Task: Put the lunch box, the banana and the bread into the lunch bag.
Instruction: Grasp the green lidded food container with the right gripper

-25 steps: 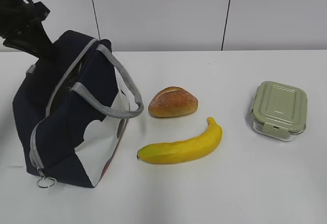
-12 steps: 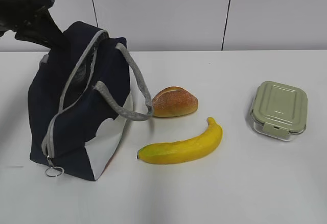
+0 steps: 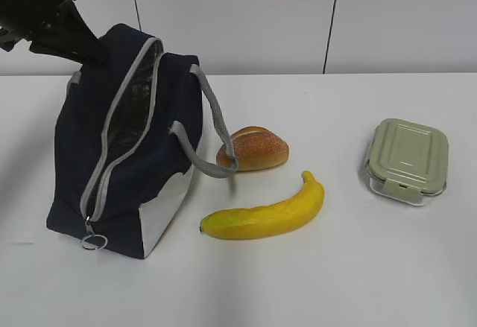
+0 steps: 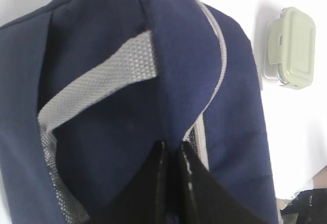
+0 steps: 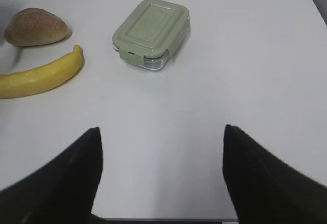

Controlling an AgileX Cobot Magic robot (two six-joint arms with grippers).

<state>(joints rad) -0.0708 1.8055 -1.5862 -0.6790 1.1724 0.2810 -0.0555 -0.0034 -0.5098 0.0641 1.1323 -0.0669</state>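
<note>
Left tool (image 4: 171,155), its black fingers pressed together, pinches the top edge of the boxy navy-blue fabric lunch bag (image 3: 130,148), which stands tilted at the left of the white worktop (image 3: 335,282) with its zipper parted and silver lining showing. Just right of the bag, touching its grey handle, lies the oval golden-brown bread roll (image 3: 253,149); the long curved yellow banana (image 3: 264,211) lies in front of it. Further right sits the sage-green lidded lunch box (image 3: 407,160). Right tool (image 5: 161,173) hangs above bare worktop, spread wide, holding nothing.
</note>
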